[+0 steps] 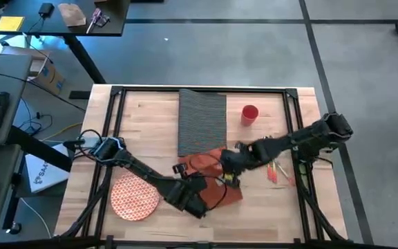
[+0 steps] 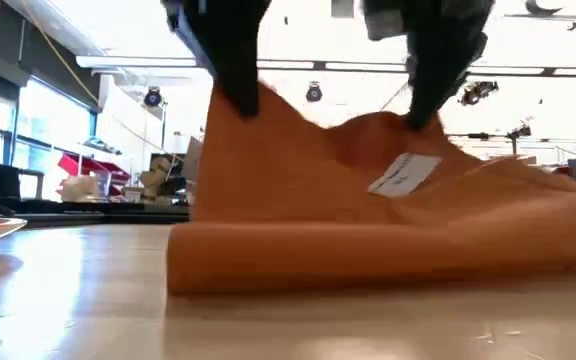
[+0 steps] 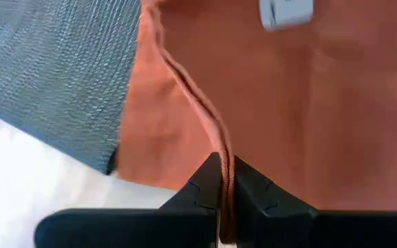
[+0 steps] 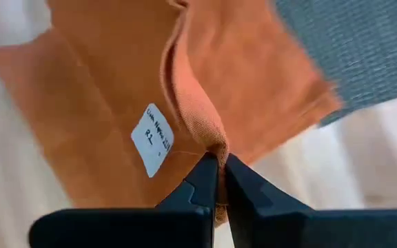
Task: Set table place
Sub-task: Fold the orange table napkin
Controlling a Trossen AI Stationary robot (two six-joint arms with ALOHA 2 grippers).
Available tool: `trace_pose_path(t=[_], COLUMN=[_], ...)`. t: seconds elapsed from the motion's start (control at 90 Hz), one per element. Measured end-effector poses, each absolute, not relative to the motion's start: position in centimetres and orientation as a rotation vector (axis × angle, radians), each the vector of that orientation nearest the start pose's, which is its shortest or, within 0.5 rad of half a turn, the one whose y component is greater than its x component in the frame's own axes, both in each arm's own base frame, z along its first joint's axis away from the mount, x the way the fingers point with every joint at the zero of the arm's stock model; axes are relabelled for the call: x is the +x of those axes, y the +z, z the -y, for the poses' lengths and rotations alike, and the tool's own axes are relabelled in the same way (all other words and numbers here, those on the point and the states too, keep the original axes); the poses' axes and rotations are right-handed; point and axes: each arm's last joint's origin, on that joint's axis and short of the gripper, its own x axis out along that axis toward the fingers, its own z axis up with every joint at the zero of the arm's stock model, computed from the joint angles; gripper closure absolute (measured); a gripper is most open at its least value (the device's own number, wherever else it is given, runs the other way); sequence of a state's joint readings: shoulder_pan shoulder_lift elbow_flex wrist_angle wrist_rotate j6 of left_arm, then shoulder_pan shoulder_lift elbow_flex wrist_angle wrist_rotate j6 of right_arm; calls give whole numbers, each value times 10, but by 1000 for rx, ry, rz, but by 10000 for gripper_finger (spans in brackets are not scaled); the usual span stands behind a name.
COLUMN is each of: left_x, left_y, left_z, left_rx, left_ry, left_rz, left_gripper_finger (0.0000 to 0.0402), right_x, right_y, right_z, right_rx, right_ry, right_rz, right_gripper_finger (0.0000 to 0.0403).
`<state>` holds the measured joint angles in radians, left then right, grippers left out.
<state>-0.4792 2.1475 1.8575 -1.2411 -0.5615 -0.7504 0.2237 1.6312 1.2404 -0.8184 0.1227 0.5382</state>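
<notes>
Wrist views show both grippers, left (image 3: 224, 196) and right (image 4: 219, 180), fingers pinched on the napkin (image 1: 216, 173): lift evenly, fold square beside the placemat (image 1: 202, 121).

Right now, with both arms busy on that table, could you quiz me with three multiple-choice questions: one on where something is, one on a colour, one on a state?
1. Where is the patterned plate?
A. On the placemat
B. On bare wood, left of the napkin
C. Beside the cup

2. What colour is the small cup?
A. Red
B. Blue
C. White

3. What are the left gripper and right gripper doing?
A. Both open
B. Each pinching the orange napkin
C. Holding cutlery

Answers:
1 B: the high view shows it off the placemat.
2 A: plainly red.
3 B: both wrist views show cloth clamped between fingers.
</notes>
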Motion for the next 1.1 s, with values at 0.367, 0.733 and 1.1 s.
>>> trace_pose_path(t=[0.367, 0.733, 1.1], left_x=[370, 377, 377], left_y=[252, 227, 206], left_z=[153, 125, 100], left_rx=[156, 141, 229], left_ry=[433, 410, 360], left_rz=[-1263, -1341, -1434], left_gripper_finger=[401, 401, 401], right_x=[322, 341, 339], right_y=[235, 204, 194], right_z=[-23, -11, -13], right_rx=[302, 261, 341], right_ry=[-300, -238, -264], right_rz=[-1174, -1225, -1304], right_gripper_finger=[403, 403, 403])
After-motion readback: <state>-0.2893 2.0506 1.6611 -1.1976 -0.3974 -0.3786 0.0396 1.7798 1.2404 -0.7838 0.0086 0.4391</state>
